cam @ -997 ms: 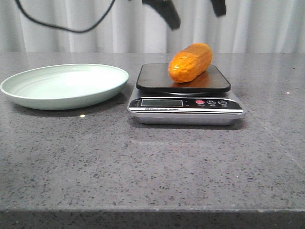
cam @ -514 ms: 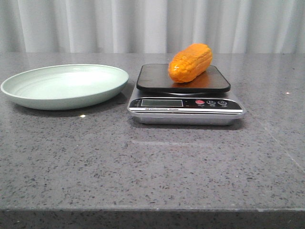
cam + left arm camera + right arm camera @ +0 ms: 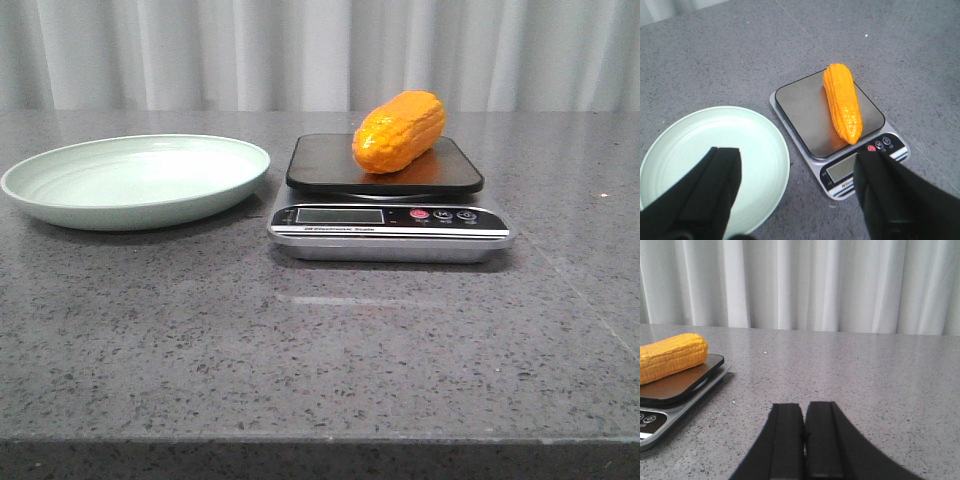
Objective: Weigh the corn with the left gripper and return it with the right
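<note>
The orange-yellow corn (image 3: pixel 399 131) lies on the dark platform of the kitchen scale (image 3: pixel 390 232) at the table's middle. It also shows in the left wrist view (image 3: pixel 843 101) and the right wrist view (image 3: pixel 671 358). My left gripper (image 3: pixel 797 155) is open and empty, high above the plate and the scale. My right gripper (image 3: pixel 803 407) is shut and empty, low over the table to the right of the scale. Neither gripper shows in the front view.
A pale green plate (image 3: pixel 135 181) sits left of the scale, empty; it also shows in the left wrist view (image 3: pixel 760 145). White curtains hang behind the grey speckled table. The table's front edge runs along the bottom of the front view.
The left gripper's dark fingers and cable, seen above the corn one second ago, have risen out of the front view. The corn stays on the scale.
</note>
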Controlling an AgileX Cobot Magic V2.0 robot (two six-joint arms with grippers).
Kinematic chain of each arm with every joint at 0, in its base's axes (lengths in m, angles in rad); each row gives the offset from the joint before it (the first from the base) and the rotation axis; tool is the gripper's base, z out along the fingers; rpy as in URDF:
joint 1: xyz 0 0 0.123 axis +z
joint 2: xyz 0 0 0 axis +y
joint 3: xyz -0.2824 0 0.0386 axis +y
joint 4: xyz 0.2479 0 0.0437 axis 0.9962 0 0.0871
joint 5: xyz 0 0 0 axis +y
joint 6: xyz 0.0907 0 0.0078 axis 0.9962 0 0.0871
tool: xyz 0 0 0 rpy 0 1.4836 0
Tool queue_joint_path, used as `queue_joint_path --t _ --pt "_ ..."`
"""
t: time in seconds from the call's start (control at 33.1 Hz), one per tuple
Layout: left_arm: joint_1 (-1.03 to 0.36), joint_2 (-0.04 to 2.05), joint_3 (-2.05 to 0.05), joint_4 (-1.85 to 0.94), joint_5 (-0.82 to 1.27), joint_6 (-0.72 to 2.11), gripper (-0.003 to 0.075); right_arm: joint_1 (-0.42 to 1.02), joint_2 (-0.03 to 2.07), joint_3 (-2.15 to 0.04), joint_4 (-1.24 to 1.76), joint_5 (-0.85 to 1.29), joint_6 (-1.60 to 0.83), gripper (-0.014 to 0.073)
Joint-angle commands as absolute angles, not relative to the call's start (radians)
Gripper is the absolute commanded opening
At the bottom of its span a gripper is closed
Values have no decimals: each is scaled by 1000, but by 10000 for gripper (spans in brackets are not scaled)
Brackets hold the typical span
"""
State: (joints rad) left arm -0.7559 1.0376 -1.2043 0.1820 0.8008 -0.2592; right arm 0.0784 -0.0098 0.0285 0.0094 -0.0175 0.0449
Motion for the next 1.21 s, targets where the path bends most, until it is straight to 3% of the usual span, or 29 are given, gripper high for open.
queue_joint_path --t 0.0,0.12,0.24,0.48,0.85,1.18 --pt "-762 927 -1117 190 681 -260 524 78 -28 20 5 -104 40 162" --pt "-762 789 -975 191 622 -260 520 78 -28 20 5 -104 40 162" --pt "-762 652 -861 191 566 -260 447 78 -28 20 5 -104 40 162" --pt "-762 412 -703 201 548 -256 119 78 -28 20 5 -104 40 162" --pt "-762 89 -546 271 518 -256 135 78 -26 20 5 -104 40 162" --pt "-762 34 -489 271 488 -256 134 78 -26 20 5 -104 40 162"
